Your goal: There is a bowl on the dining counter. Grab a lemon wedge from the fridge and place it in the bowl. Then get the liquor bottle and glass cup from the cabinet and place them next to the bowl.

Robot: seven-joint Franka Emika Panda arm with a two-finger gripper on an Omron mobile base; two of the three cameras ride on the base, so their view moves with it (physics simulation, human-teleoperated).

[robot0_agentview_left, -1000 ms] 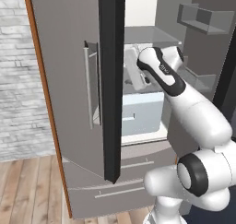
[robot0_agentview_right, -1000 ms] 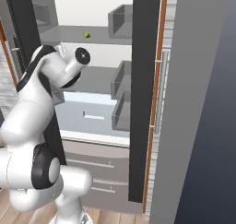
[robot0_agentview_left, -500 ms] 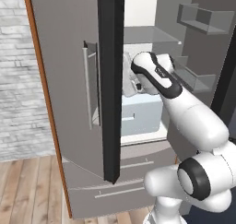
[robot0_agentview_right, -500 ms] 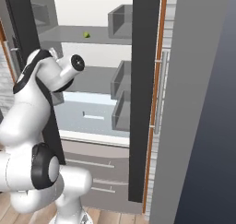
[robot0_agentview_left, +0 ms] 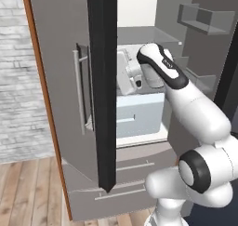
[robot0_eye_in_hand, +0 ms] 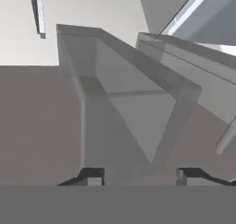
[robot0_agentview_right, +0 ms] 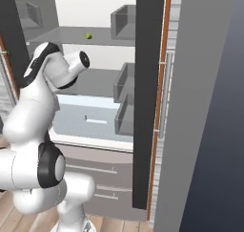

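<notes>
Gripper (robot0_eye_in_hand: 140, 174) inside fridge (robot0_agentview_right: 95, 78), jaws spread, pinching nothing; lemon (robot0_agentview_right: 88, 36) well apart above. Risks closing empty or bumping door bin (robot0_eye_in_hand: 129, 103).

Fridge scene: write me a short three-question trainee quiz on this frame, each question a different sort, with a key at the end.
1. True or false: both fridge doors stand open.
2. Multiple choice: the lemon wedge in the right base view lies (A) on the upper shelf, (B) in a door bin, (C) in the drawer.
3. Short answer: in the hand view, what sits straight ahead of the claw, between its fingertips?

Key
1. True.
2. A: on the upper shelf, above the arm's wrist.
3. A translucent grey bin; the tips stand apart on either side of its near corner.
</notes>
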